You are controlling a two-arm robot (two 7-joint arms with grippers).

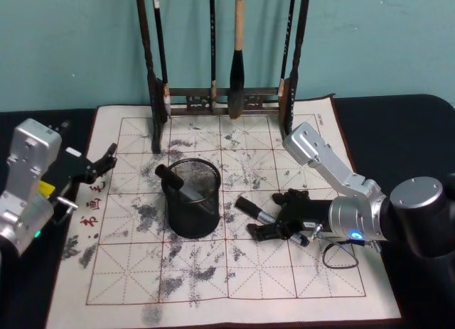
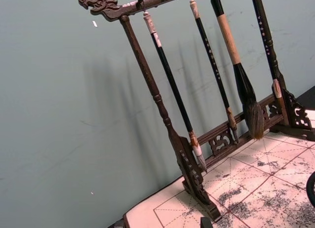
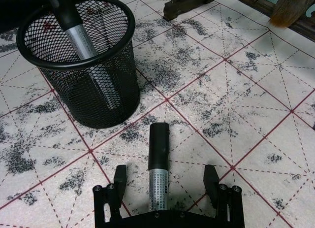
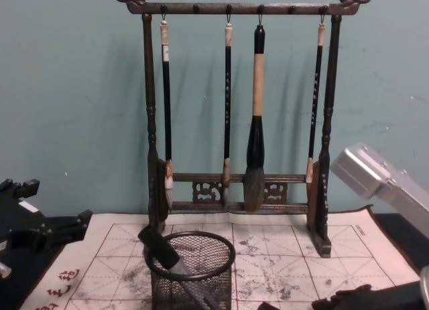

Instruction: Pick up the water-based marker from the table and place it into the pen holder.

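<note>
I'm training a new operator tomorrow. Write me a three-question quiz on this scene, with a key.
1. True or false: the pen holder already has a marker standing in it.
2. How many brushes hang on the brush rack? A two, B four, C six.
3. Fill in: while the left gripper idles at the mat's left edge, the right gripper's fingers are ___ either side of the second marker on the mat.
Key: 1 true; 2 B; 3 open.
</note>
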